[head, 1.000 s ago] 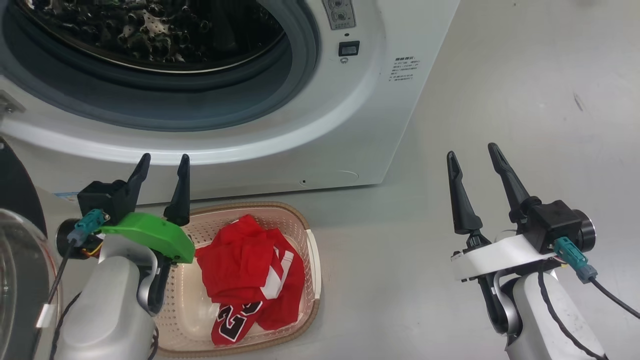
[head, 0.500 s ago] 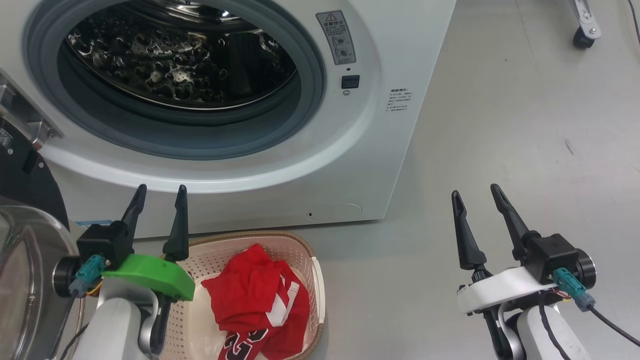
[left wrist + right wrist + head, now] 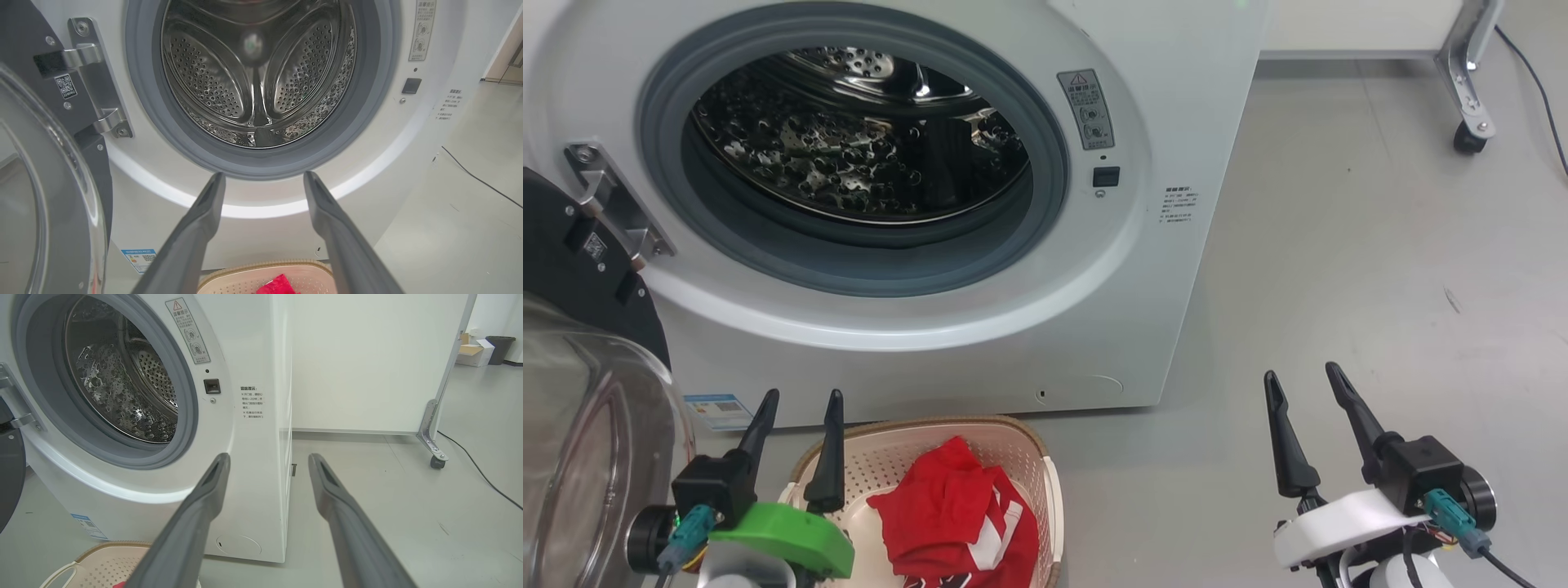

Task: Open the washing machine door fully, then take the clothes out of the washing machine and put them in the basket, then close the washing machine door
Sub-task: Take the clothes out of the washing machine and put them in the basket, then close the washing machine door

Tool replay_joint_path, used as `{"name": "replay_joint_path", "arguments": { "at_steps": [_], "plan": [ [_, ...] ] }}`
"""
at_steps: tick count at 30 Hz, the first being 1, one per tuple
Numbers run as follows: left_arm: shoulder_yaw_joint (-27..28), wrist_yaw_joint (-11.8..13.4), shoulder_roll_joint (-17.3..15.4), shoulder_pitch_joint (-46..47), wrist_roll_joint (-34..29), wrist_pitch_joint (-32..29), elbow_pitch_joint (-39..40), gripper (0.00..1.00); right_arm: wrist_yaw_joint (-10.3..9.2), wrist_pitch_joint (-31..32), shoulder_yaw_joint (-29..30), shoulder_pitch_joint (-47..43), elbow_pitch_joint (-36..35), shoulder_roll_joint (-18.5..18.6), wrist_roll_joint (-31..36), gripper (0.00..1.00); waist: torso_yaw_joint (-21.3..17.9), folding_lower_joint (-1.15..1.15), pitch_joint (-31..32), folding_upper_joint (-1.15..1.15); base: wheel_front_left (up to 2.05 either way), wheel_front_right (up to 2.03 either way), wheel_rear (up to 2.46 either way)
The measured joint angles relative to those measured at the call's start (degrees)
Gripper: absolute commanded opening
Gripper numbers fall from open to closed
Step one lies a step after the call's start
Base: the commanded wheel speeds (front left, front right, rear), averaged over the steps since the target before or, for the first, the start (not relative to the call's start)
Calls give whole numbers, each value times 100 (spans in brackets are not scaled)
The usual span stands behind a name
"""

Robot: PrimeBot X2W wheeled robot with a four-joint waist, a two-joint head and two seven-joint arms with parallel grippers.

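A warning label on the washing machine is showing a triangle sign at upper centre. Further right, a Chinese notice is seemingly reading 温馨提示. A QR sticker is sitting on the washing machine door, upper left. The blue sticker at lower left is staying illegible.

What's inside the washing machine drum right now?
The drum looks empty: bare steel, perforated walls and ribs, no red fabric. Its front lower lip is hidden behind the grey gasket. The clothes lie in the basket.
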State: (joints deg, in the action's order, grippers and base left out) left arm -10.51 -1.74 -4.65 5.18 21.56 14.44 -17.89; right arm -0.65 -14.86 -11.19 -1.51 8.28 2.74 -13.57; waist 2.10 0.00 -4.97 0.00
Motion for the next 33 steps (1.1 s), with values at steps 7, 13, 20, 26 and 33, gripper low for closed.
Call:
{"name": "replay_joint_path", "arguments": {
  "at_steps": [7,13,20,26,33],
  "plan": [
    [9,73,-1,-299,-2,0,272,100,-2,0,-4,-158,-20,-12,-9,100,8,0,149,0,0,0,0],
    [-40,149,-9,-517,-158,-9,479,100,-8,0,-3,-249,-65,-15,-18,100,-19,0,221,0,0,0,0],
    [-78,246,-29,-676,-182,-85,711,100,-9,0,0,-260,-110,-18,-18,100,-21,0,230,0,0,0,0],
    [-98,289,-58,-793,-201,-186,880,100,-52,0,-1,-274,-123,-20,-18,100,-18,0,215,0,0,0,0],
    [-103,355,-99,-875,-250,-269,1100,100,-53,0,0,-283,-152,-20,-18,100,-24,0,188,0,0,0,0]
  ]
}}
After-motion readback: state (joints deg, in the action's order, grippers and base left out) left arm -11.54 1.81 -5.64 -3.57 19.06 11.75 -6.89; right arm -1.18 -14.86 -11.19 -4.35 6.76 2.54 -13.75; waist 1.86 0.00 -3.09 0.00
